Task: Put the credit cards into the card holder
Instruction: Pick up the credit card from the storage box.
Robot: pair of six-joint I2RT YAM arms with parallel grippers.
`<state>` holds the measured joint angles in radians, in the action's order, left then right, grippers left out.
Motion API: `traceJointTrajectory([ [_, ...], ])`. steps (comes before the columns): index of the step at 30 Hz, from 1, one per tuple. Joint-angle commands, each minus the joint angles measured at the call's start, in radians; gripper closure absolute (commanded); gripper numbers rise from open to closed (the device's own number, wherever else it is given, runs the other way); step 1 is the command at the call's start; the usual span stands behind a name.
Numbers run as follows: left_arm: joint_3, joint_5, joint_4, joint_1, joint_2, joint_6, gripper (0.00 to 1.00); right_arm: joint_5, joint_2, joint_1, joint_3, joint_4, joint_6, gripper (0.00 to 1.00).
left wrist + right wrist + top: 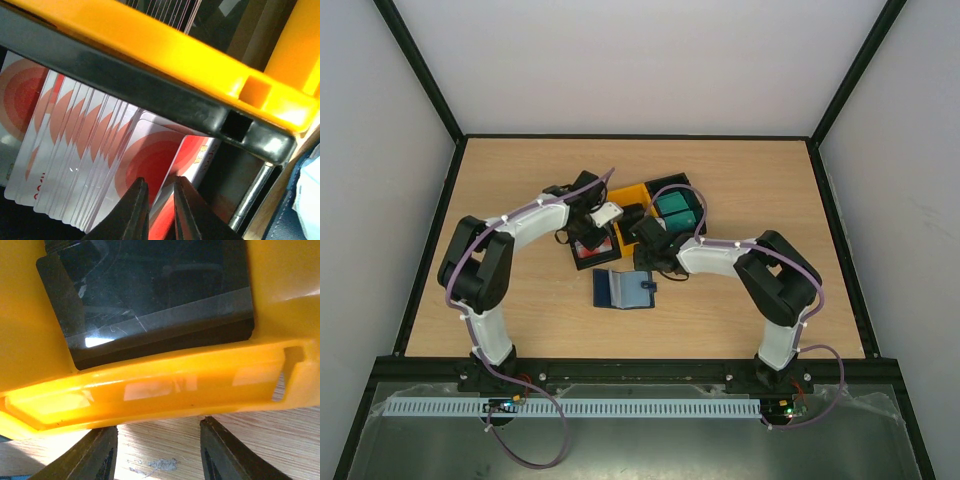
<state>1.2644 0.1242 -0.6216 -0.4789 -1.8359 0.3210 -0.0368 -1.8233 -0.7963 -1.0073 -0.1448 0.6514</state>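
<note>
The open card holder [623,288], navy with a blue slotted inside, lies flat on the table in front of the bins. White cards with red blotches [75,130] stand fanned in a black bin [578,262]. My left gripper [162,187] is down in that bin, its narrow jaws part open at the end white and red card [200,150]; it also shows in the top view [592,232]. Black cards [150,285] lie in the yellow bin [165,390]. My right gripper [157,440] is open and empty at that bin's near rim. Teal cards [675,210] fill another black bin.
The three bins crowd together at the table's middle, the yellow bin [632,198] between the two black ones. The yellow bin's wall [175,55] stands close above my left fingers. Bare wood [160,450] lies under my right fingers. Both arms converge over the bins.
</note>
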Motion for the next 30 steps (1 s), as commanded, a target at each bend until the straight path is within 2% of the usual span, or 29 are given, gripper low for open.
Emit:
traceJointTrajectory([
  [1,0.025,0.051,-0.078,-0.009,0.009,-0.005,0.83,0.027,-0.024,0.012,-0.016,0.037,0.01,0.54],
  [14,0.02,0.094,-0.106,0.004,-0.016,-0.019,0.73,0.002,-0.019,0.011,-0.003,0.049,0.012,0.53],
  [21,0.02,0.139,-0.132,0.025,-0.01,-0.02,0.79,-0.007,-0.021,0.011,0.0,0.053,0.013,0.53],
  [25,0.021,0.171,-0.147,0.028,-0.017,-0.016,0.79,-0.008,-0.022,0.011,0.001,0.053,0.014,0.53],
  [30,0.021,0.224,-0.166,0.029,-0.01,-0.005,0.71,-0.009,-0.022,0.012,0.005,0.053,0.013,0.53],
])
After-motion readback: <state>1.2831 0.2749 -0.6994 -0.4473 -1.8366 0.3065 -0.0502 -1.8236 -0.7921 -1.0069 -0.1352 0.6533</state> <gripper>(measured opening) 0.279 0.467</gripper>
